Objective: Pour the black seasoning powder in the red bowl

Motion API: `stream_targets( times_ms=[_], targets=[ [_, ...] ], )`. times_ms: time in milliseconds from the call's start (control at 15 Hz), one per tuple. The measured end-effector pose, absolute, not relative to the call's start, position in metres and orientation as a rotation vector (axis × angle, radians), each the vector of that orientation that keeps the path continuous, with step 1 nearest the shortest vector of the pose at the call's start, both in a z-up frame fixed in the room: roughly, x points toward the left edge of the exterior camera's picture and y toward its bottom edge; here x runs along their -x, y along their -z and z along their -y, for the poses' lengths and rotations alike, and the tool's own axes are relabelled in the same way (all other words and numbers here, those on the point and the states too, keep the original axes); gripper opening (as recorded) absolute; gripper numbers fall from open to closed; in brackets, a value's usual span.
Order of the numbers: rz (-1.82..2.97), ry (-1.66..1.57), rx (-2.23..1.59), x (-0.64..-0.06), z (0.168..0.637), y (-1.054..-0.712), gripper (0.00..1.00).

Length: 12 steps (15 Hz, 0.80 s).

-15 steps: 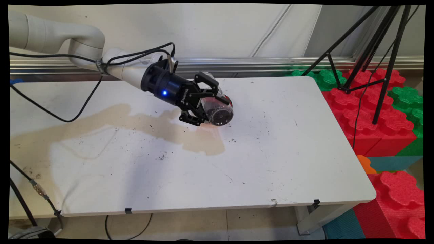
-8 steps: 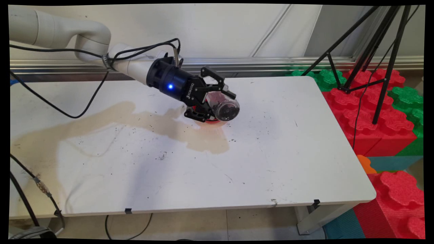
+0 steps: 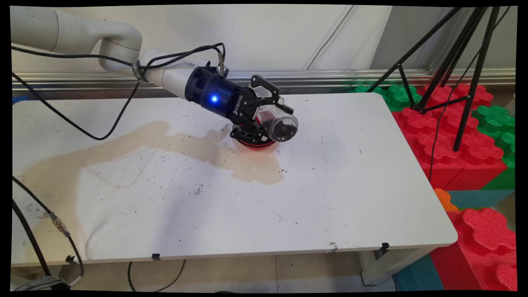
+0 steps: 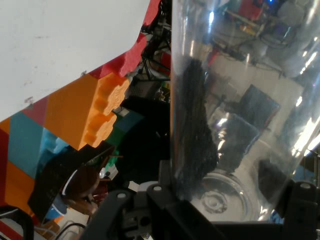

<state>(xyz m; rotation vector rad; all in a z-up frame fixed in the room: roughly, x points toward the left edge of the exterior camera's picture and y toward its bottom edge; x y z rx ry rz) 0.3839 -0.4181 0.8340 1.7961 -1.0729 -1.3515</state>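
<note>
main view: claw pinching clear cup, tilted sideways above red dish on desk. dark grounds inside cup. risk: grounds spilling past dish, smooth cup slipping.

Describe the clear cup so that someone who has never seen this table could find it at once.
Look past the far end of the tan shadow on the white table. There the black gripper holds a clear plastic cup tilted above a red dish. Only the cup holds dark grains.

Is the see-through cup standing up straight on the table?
No, the tool holds the cup tipped on its side in the air above a red dish.
</note>
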Motion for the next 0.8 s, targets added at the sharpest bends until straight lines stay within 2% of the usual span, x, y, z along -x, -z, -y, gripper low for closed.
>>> stream_targets(
  times_ms=[800],
  targets=[
    [1.021, 1.432, -1.831, -0.3805, 0.4262, -0.8391, 0.00]
  ],
)
